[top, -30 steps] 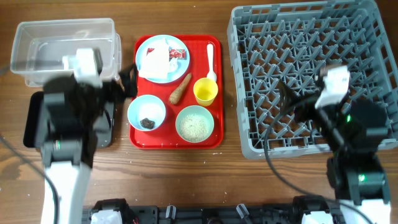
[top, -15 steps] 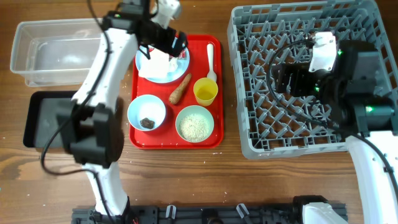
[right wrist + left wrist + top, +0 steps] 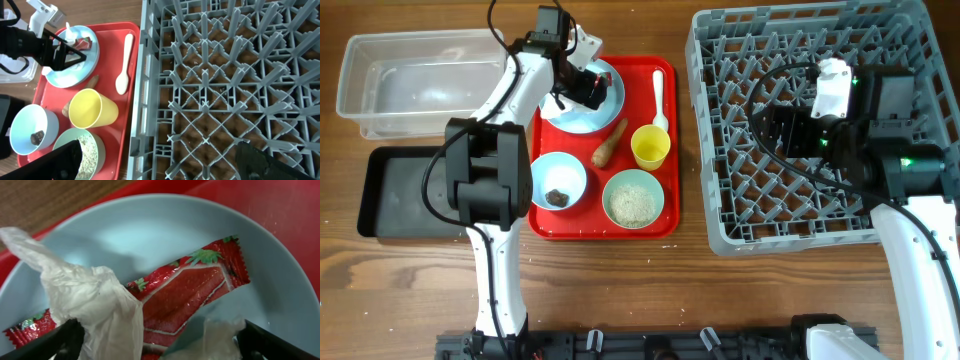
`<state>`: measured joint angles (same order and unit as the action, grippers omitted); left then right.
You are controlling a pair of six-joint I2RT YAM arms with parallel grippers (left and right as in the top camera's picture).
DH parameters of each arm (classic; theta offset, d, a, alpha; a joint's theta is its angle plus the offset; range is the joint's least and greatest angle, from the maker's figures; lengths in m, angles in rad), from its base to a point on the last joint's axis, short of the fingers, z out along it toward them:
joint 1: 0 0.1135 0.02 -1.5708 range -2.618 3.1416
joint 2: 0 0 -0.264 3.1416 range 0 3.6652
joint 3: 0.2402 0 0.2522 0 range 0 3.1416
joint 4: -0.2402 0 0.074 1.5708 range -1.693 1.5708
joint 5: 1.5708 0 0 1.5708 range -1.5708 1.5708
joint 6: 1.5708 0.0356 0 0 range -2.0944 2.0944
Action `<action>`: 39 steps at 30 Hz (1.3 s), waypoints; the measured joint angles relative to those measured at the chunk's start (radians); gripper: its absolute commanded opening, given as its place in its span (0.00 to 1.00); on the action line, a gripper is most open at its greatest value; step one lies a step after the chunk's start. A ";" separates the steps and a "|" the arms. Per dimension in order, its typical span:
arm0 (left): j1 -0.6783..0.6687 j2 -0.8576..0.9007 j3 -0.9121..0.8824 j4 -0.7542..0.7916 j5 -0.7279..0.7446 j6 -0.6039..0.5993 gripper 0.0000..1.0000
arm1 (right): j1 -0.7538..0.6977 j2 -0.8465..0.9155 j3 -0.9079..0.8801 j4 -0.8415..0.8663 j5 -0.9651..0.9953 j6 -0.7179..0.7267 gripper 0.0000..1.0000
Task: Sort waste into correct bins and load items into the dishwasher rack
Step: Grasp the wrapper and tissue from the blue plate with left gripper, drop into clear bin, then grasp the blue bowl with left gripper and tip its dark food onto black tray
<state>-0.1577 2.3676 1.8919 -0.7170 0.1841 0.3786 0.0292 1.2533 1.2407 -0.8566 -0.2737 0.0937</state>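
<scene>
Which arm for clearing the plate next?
Left: the left gripper hangs open at the round light-blue plate, fingers flanking the crumpled white paper and red snack wrapper; the right gripper is over the grey plastic rack.

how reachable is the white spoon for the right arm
Probably yes: the white spoon lies uncovered at the rack-side edge of the red tray, and the right gripper is open above the dishwasher rack, with only its wall to cross.
</scene>
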 measured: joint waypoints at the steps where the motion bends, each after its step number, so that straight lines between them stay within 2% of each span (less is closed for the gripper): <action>1: -0.002 0.003 0.003 0.005 -0.004 -0.007 0.14 | 0.000 0.000 0.000 0.000 0.000 0.000 1.00; 2: -0.002 0.006 0.006 0.006 -0.005 -0.011 0.04 | 0.000 0.000 0.000 0.000 0.000 0.000 1.00; 8: -0.008 0.008 0.012 -0.037 -0.002 -0.039 0.04 | 0.000 0.000 0.000 0.005 0.000 0.000 1.00; 13: -0.005 -0.016 0.013 -0.058 -0.001 -0.237 0.04 | 0.000 0.000 0.000 0.008 0.000 0.000 1.00; 17: 0.018 -0.177 0.013 -0.066 -0.002 -0.325 0.04 | 0.000 0.000 0.000 0.009 0.000 0.000 1.00; 21: 0.106 -0.391 0.015 -0.099 -0.039 -0.346 0.04 | 0.000 0.000 0.000 0.009 0.000 0.000 1.00; 25: 0.225 -0.402 0.021 -0.108 -0.079 -0.352 0.04 | 0.000 0.000 0.000 0.010 0.000 0.005 1.00; 28: 0.312 -0.374 0.020 -0.041 -0.097 -0.355 0.04 | 0.000 0.000 0.000 0.008 0.000 0.008 1.00; 29: 0.337 -0.360 0.021 -0.015 -0.101 -0.355 0.11 | 0.000 0.000 0.000 0.007 0.000 0.008 1.00; 30: 0.366 -0.335 0.021 0.004 -0.106 -0.355 0.27 | 0.000 0.000 0.000 0.003 0.000 0.008 1.00; 32: 0.394 -0.290 0.020 0.013 -0.109 -0.357 1.00 | 0.000 0.000 0.000 -0.012 0.000 0.008 1.00; 39: 0.412 -0.228 0.020 -0.010 -0.109 -0.359 1.00 | 0.000 0.000 0.000 -0.030 0.000 0.008 1.00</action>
<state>0.2546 2.1395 1.9121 -0.7273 0.0753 0.0196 0.0292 1.2533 1.2407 -0.8864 -0.2737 0.1020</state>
